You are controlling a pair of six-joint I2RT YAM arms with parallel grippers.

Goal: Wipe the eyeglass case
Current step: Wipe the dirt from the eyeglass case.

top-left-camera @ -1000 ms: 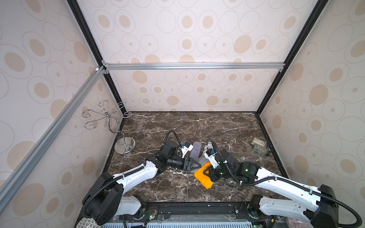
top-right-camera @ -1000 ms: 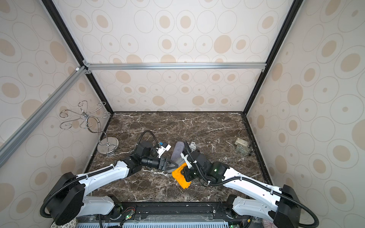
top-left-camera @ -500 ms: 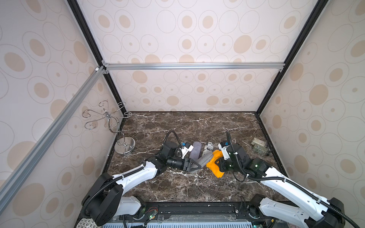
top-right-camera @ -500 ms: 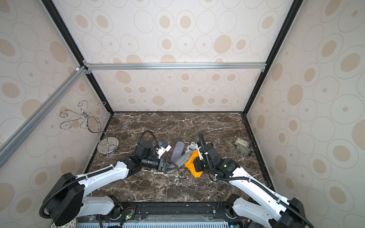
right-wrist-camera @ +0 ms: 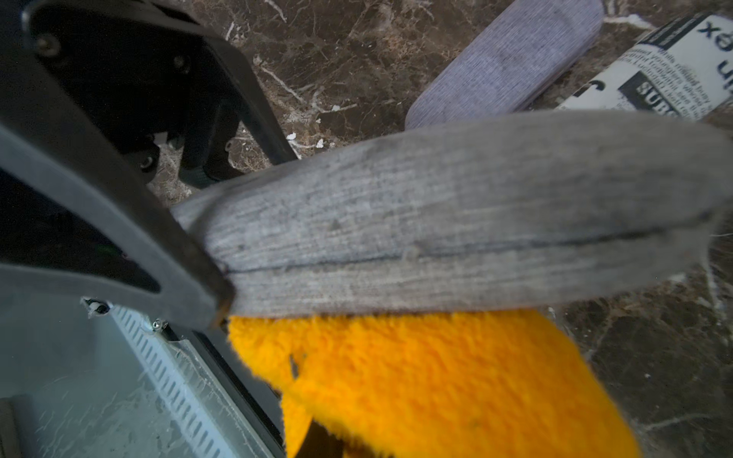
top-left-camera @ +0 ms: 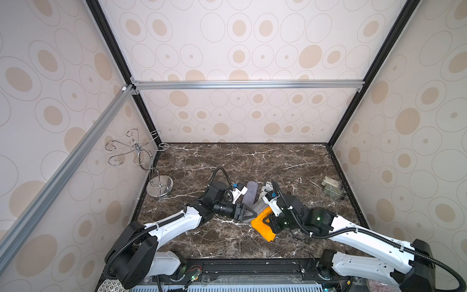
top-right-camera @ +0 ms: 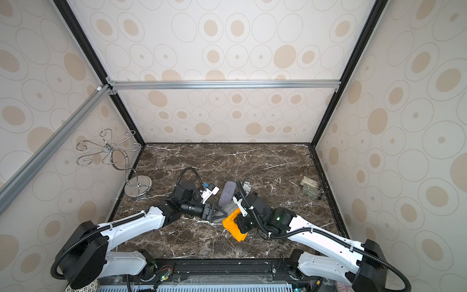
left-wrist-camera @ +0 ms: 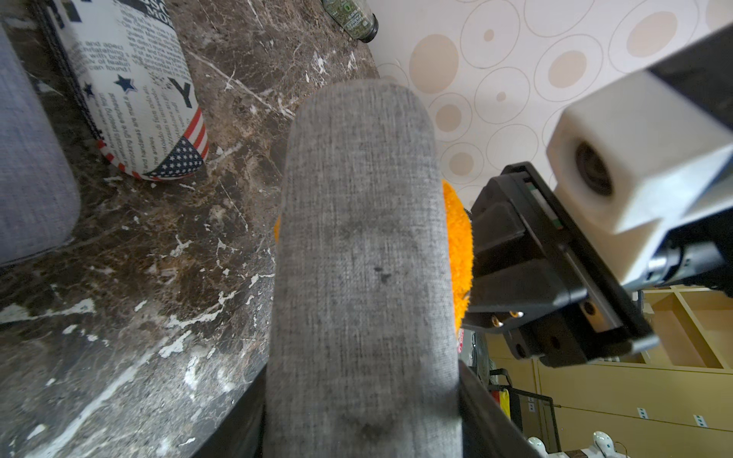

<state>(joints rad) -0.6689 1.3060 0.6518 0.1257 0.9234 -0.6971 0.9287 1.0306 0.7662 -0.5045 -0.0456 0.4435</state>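
Note:
The grey fabric eyeglass case [top-left-camera: 258, 208] [top-right-camera: 228, 208] is held just above the marble floor, and my left gripper [top-left-camera: 246, 213] [top-right-camera: 218, 213] is shut on one end of it. In the left wrist view the eyeglass case [left-wrist-camera: 361, 257] fills the space between the black fingers [left-wrist-camera: 482, 412]. My right gripper [top-left-camera: 271, 223] [top-right-camera: 242, 222] is shut on an orange cloth [top-left-camera: 264, 226] [top-right-camera: 235, 225]. The cloth [right-wrist-camera: 416, 376] presses against the long side of the case [right-wrist-camera: 436, 222]. It is pinched between the right fingertips.
A purple-grey case [top-left-camera: 250, 193] [right-wrist-camera: 507, 67] and a newspaper-print case [top-left-camera: 267, 187] [left-wrist-camera: 139, 91] lie on the floor just behind the held one. Small jars [top-left-camera: 331, 188] sit by the right wall. A chrome hook stand [top-left-camera: 159, 187] stands at the left wall.
The right gripper swept the orange cloth along the case toward its far end, then drew it back toward the left gripper. The left arm has held the case still.

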